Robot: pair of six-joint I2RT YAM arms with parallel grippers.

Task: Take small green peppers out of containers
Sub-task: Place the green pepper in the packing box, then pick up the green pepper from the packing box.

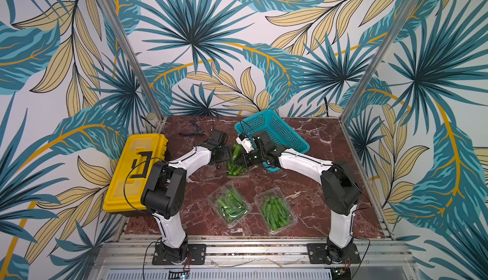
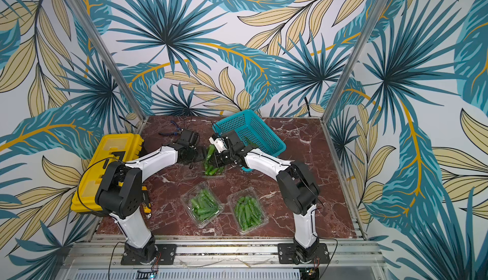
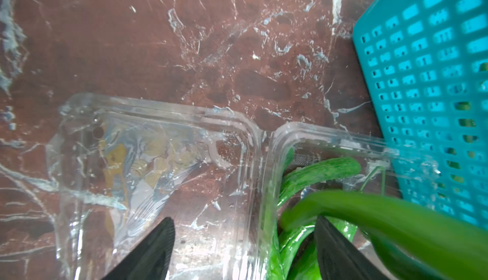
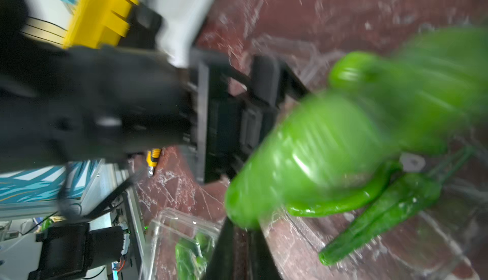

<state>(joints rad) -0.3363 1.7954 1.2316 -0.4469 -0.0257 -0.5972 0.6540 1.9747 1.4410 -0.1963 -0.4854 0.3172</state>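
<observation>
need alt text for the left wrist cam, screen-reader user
A clear clamshell container lies open on the red marble table, green peppers in its base, with the two black fingers of the left pincer spread either side of the hinge. A blurred pepper crosses the foreground; a teal basket stands beside the container.

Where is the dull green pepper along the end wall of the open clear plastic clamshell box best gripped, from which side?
Probably the dull green pepper across its thick middle, from straight above: it lies flat, and the wall of the clear plastic clamshell box runs close beside it, blocking sideways approach.
</observation>
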